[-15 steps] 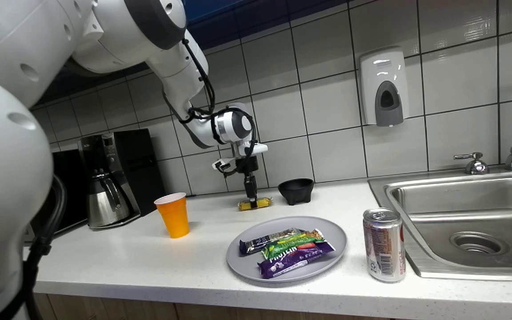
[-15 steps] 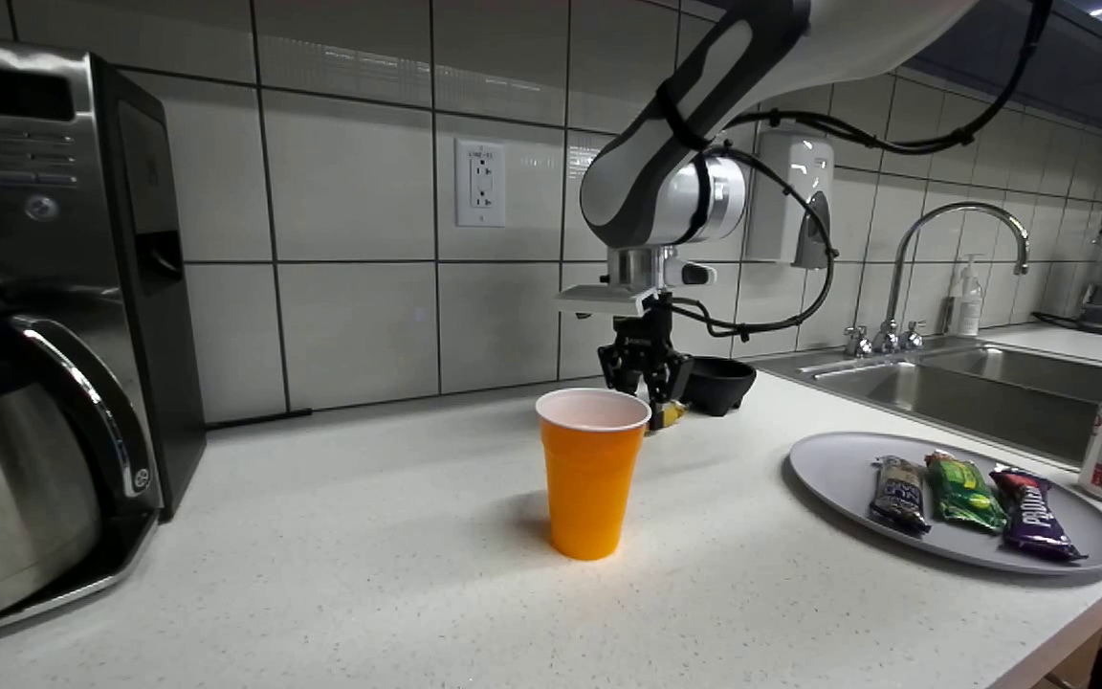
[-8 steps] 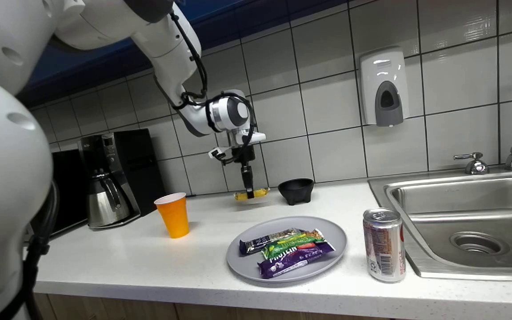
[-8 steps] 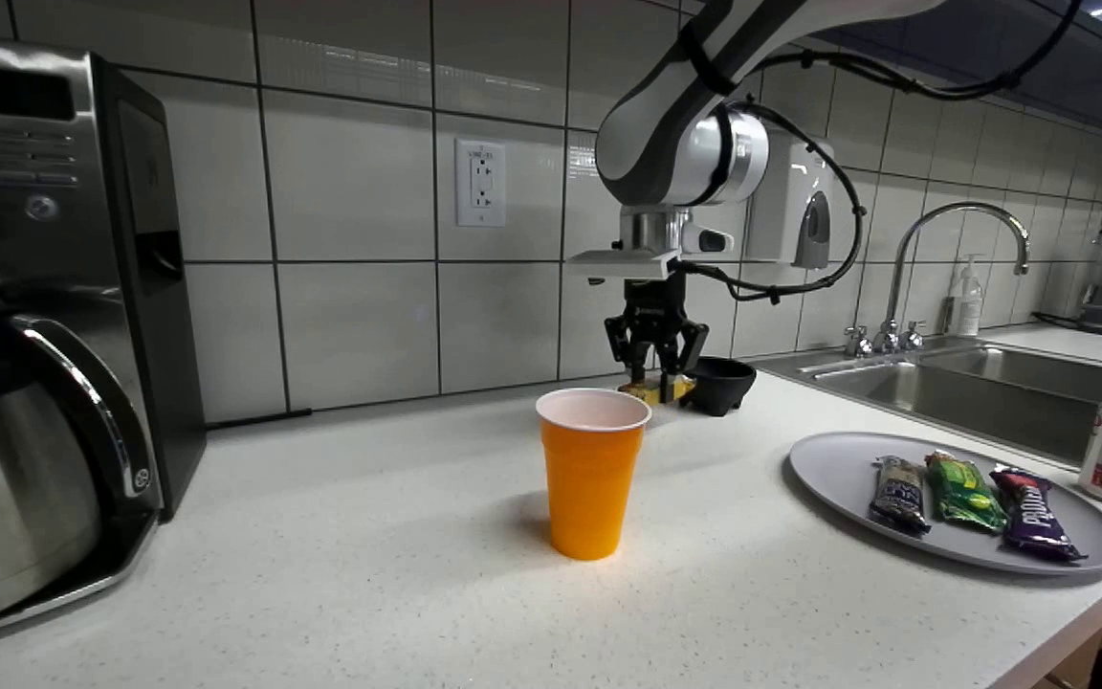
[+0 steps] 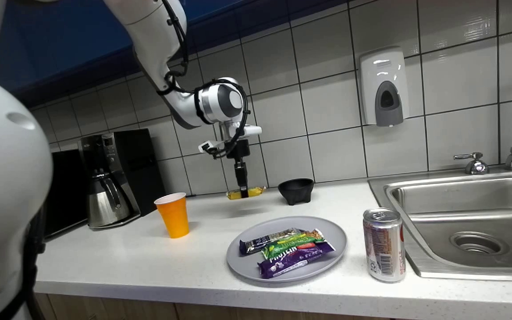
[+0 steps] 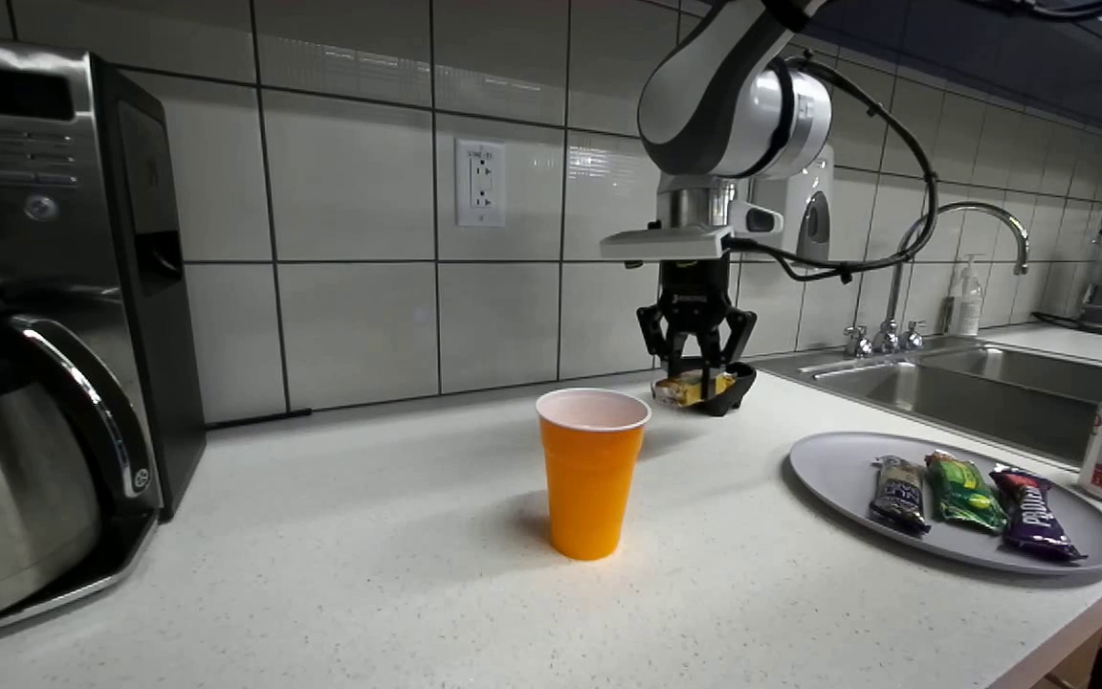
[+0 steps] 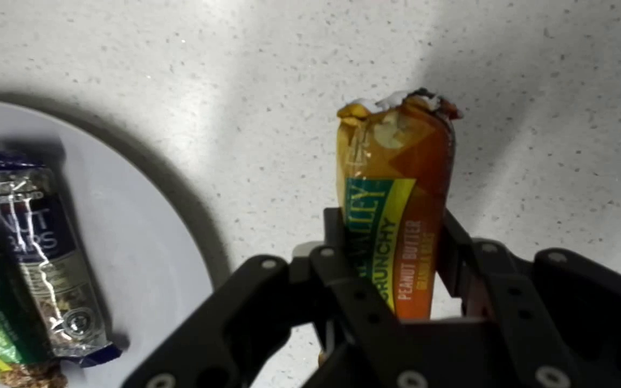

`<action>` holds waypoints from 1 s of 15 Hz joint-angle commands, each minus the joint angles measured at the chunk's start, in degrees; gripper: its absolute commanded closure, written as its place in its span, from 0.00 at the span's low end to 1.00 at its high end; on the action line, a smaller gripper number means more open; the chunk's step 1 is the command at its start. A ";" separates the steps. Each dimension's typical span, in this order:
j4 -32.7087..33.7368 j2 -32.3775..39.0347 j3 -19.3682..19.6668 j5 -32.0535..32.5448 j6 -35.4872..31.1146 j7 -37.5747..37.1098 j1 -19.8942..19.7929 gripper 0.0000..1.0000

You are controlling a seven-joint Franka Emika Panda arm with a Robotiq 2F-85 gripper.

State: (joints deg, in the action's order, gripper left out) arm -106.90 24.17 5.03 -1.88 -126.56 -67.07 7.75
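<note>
My gripper [image 5: 243, 194] is shut on a yellow-orange peanut butter granola bar [image 5: 234, 194] and holds it above the white counter, with a shadow below. In the wrist view the fingers [image 7: 391, 237] press both long sides of the bar [image 7: 391, 161]; its lower end is hidden by the gripper. A black bowl [image 5: 296, 192] stands close by; in an exterior view it is partly behind the gripper [image 6: 694, 383]. A grey plate [image 5: 238, 266] nearer the counter's front carries a dark silver bar [image 5: 262, 243], a green bar [image 5: 289, 245] and a purple bar [image 5: 298, 260].
An orange cup [image 6: 589, 488] stands upright on the counter. A soda can [image 5: 384, 246] stands between the plate and the steel sink [image 5: 416, 266]. A coffee maker [image 5: 125, 171] is at the left. The tiled wall [image 5: 336, 153] with a soap dispenser [image 5: 384, 84] is behind.
The gripper has lifted the granola bar off the counter and brought it a little away from the black bowl, leftward in an exterior view. The other objects have not moved.
</note>
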 commanded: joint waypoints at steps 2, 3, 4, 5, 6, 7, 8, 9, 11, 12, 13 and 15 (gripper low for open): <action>-9.97 -7.50 0.03 1.44 -2.82 0.76 -0.91 0.83; -11.44 -8.45 0.15 1.78 -3.13 0.83 -1.14 0.83; -12.68 -9.24 0.28 2.20 -3.28 0.73 -1.35 0.83; -13.91 -10.08 0.46 2.63 -3.31 0.80 -1.67 0.83; -15.11 -10.93 0.67 3.23 -3.44 0.80 -1.99 0.83; -16.20 -11.67 0.92 3.85 -3.46 0.86 -2.35 0.83; -17.28 -12.38 1.15 4.47 -3.65 1.00 -2.71 0.83; -18.25 -12.95 1.38 5.38 -3.87 1.18 -3.08 0.83; -19.78 -13.79 1.82 6.98 -4.37 1.27 -3.92 0.83; -20.42 -14.10 2.02 7.69 -4.71 1.16 -4.35 0.83; -20.64 -13.99 2.44 8.85 -4.81 0.50 -4.75 0.83; -21.28 -13.98 2.91 9.74 -5.31 0.84 -5.69 0.83</action>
State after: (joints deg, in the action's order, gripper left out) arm -125.45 12.52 7.64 5.98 -130.40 -67.03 3.66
